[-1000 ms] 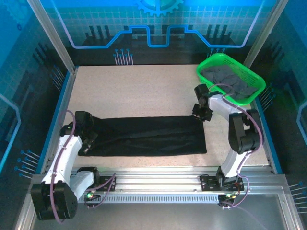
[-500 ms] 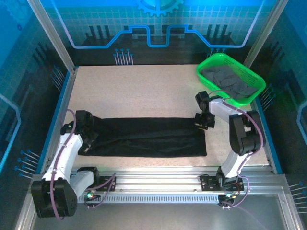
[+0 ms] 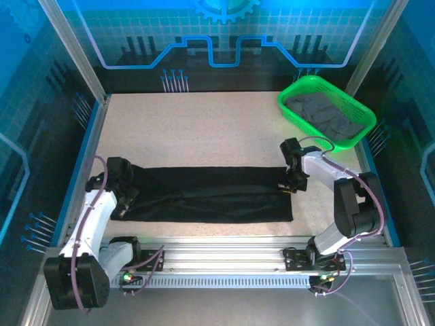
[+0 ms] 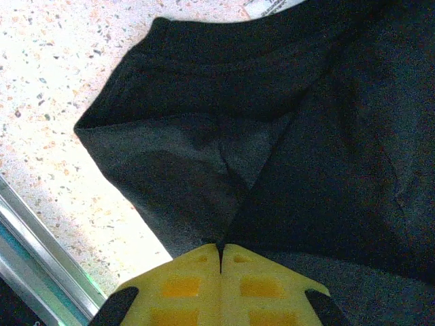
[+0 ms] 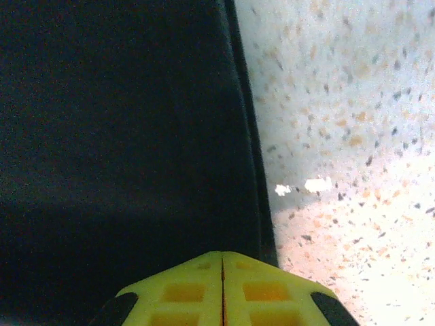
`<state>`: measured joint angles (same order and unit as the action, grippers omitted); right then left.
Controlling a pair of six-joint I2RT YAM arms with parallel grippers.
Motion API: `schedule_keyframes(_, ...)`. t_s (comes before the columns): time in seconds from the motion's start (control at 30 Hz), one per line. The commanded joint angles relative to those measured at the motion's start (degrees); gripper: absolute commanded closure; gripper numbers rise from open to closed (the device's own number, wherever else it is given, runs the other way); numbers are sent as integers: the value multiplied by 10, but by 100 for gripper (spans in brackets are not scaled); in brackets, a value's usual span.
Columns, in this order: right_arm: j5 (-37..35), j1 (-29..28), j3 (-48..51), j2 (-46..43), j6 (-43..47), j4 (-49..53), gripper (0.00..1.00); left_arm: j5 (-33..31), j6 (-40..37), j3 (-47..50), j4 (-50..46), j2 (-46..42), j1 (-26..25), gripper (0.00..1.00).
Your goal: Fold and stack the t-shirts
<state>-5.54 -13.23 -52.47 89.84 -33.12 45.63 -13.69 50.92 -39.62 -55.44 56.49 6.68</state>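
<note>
Left end effector [image 4: 219, 248]: clenched on the black t-shirt [image 3: 204, 193], left end.
Right end effector [image 5: 222, 255]: shut but empty, moving near its right hem.

High camera, two wrist close-ups.
Overhead looks down across the table [image 3: 204, 129] from its near edge; each wrist view presses close on one end of the black t-shirt [image 3: 204, 193].

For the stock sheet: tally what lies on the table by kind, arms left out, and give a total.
black t-shirt: 1
green mesh basket: 1
heap of dark grey cloth in the basket: 1 (the pieces in it cannot be told apart)
Total: 3
</note>
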Motion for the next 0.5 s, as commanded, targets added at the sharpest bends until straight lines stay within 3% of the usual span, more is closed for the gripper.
schedule_keyframes(0.0, -5, -3, 12, 1, 2, 21, 90, 2, 28, 22, -27, -12, -1, 91)
schedule_keyframes(0.23, -34, -16, -29, -20, 2, 45, 90, 40, 78, 16, -34, -21, -1, 65)
schedule_keyframes(0.33, -59, -41, -52, -41, 0, 52, 89, 40, 78, -29, -15, -15, -1, 63)
schedule_keyframes(0.47, -18, -53, -72, -12, -17, 30, 87, 76, 49, -72, 78, 63, -1, 64)
